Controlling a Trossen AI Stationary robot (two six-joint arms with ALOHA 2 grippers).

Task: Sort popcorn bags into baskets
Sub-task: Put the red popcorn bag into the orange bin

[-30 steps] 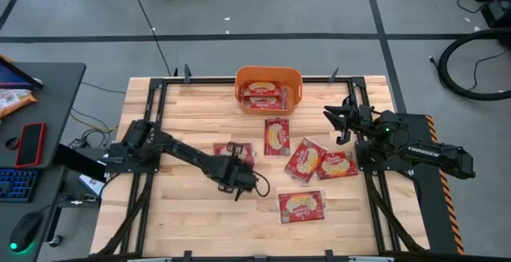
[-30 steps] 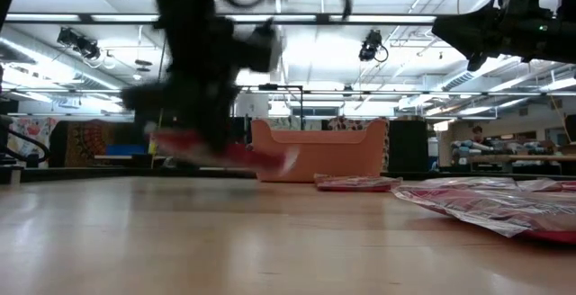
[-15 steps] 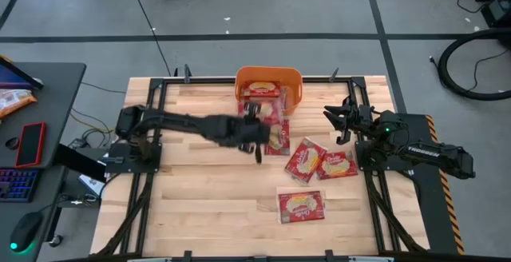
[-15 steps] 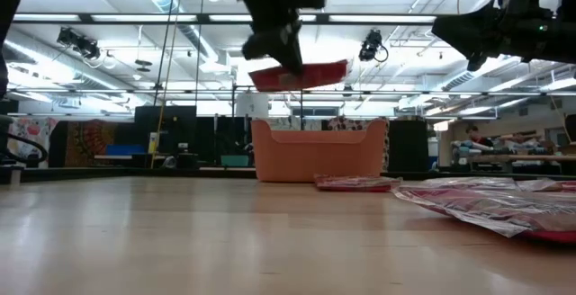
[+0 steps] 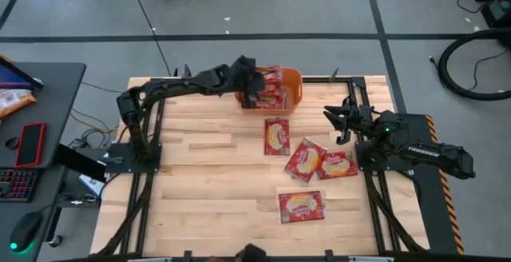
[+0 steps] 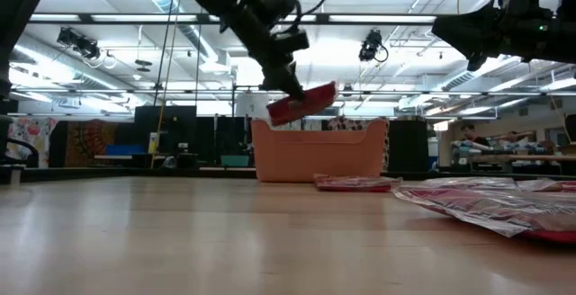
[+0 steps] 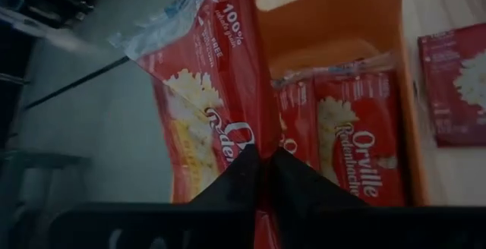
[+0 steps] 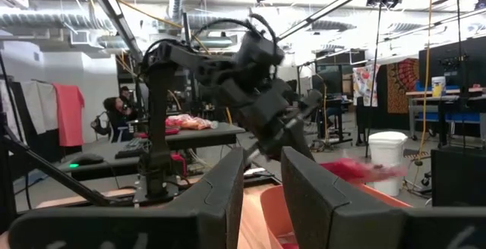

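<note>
My left gripper (image 5: 249, 80) is over the orange bin (image 5: 294, 85) at the table's far edge, shut on a red popcorn bag (image 6: 302, 103). The bag shows large in the left wrist view (image 7: 205, 97). Two more bags (image 7: 357, 139) lie flat inside the bin. Several bags lie flat on the table right of centre: one upright (image 5: 277, 136), two overlapping (image 5: 306, 160) (image 5: 338, 164), and one near the front (image 5: 301, 206). My right gripper (image 5: 338, 123) is open and empty, raised over the table's right side. My left gripper pinches the popcorn bag between its two fingers, near one end of its red face (image 7: 237, 141). The fingers slant down from the table's left. The bag reaches out past the fingertips, tilted and lifted clear above the bin's rim (image 6: 315, 126).
A desk at the far left holds a red phone (image 5: 31, 144) and a keyboard (image 5: 14, 184). The table's left half is bare wood (image 5: 192, 190). The black frame rails (image 5: 375, 206) run along the table's edges.
My left gripper has risen from the middle of the table and swung toward the far edge, carrying the popcorn bag. The bag has been lifted clear of the wood and now hangs tilted over the orange bin.
</note>
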